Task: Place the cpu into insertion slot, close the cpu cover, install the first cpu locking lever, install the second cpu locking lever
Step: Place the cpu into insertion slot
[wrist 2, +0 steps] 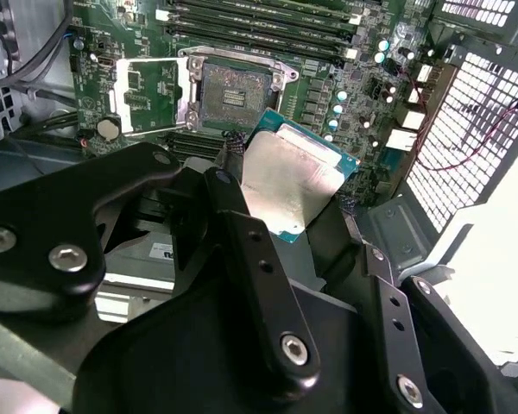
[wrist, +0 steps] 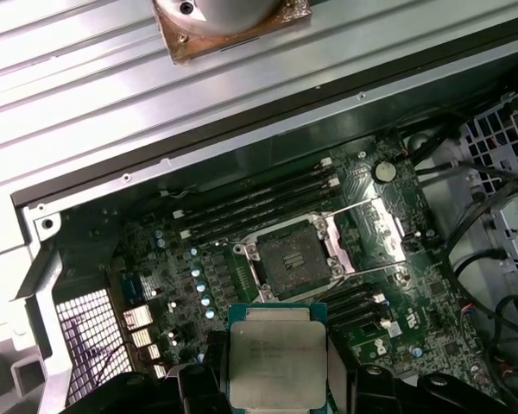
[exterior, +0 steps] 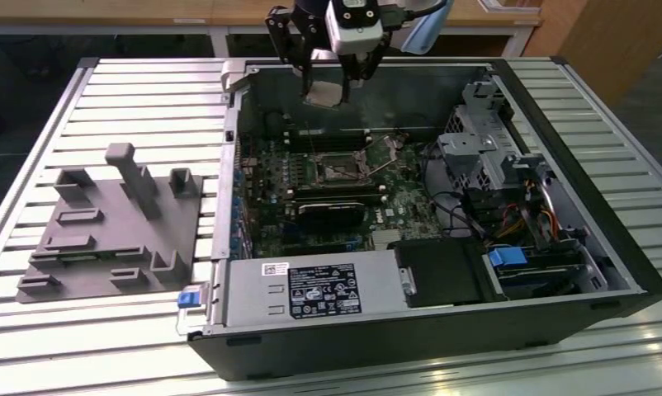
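Observation:
My gripper (exterior: 328, 87) hangs above the far wall of the open computer case (exterior: 628, 272), shut on the cpu (exterior: 323, 93). In both wrist views the cpu (wrist 2: 289, 177) (wrist: 276, 358) is a flat square chip with a silver-grey top and green edges, pinched between the black fingers (wrist 2: 242, 233). The insertion slot (exterior: 337, 171) (wrist 2: 233, 90) (wrist: 292, 259) lies bare on the green board below, its dark centre uncovered. Beside it the cpu cover (wrist 2: 151, 90) (wrist: 375, 231) is swung open. Thin wire locking levers (wrist: 367, 270) stand released beside the slot.
Long black memory slots (wrist: 259, 207) run next to the socket. A black heatsink block (exterior: 331, 216), a power supply (exterior: 309, 290) and a drive cage (exterior: 485, 157) with cables fill the case. A grey fixture (exterior: 111, 223) sits on the slatted table at the exterior view's left.

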You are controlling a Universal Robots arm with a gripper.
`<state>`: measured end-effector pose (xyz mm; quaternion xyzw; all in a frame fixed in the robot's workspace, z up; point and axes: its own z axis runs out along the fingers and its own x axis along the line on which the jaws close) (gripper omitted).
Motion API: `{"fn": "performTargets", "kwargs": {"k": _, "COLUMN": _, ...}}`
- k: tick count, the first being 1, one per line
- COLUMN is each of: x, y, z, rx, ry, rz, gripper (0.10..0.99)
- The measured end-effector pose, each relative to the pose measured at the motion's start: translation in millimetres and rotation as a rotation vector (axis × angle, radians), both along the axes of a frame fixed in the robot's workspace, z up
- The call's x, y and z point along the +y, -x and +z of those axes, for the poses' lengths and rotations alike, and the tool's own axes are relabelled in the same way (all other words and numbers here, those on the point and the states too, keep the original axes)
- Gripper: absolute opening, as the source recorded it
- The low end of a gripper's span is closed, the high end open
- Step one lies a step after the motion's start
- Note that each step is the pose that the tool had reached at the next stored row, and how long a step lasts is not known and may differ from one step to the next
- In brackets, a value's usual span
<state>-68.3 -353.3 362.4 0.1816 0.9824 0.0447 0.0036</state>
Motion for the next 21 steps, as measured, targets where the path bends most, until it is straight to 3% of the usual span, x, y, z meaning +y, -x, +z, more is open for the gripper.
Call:
{"fn": "performTargets", "kwargs": {"k": 2, "x": 0.0, "y": 0.0, "z": 0.0, "rx": 0.0000, "ry": 0.000, "rz": -0.027, "gripper": 0.541}}
{"fn": "performTargets", "kwargs": {"k": 21, "x": 0.0, "y": 0.0, "z": 0.0, "rx": 0.0000, "ry": 0.000, "rz": -0.074, "gripper": 0.541}}
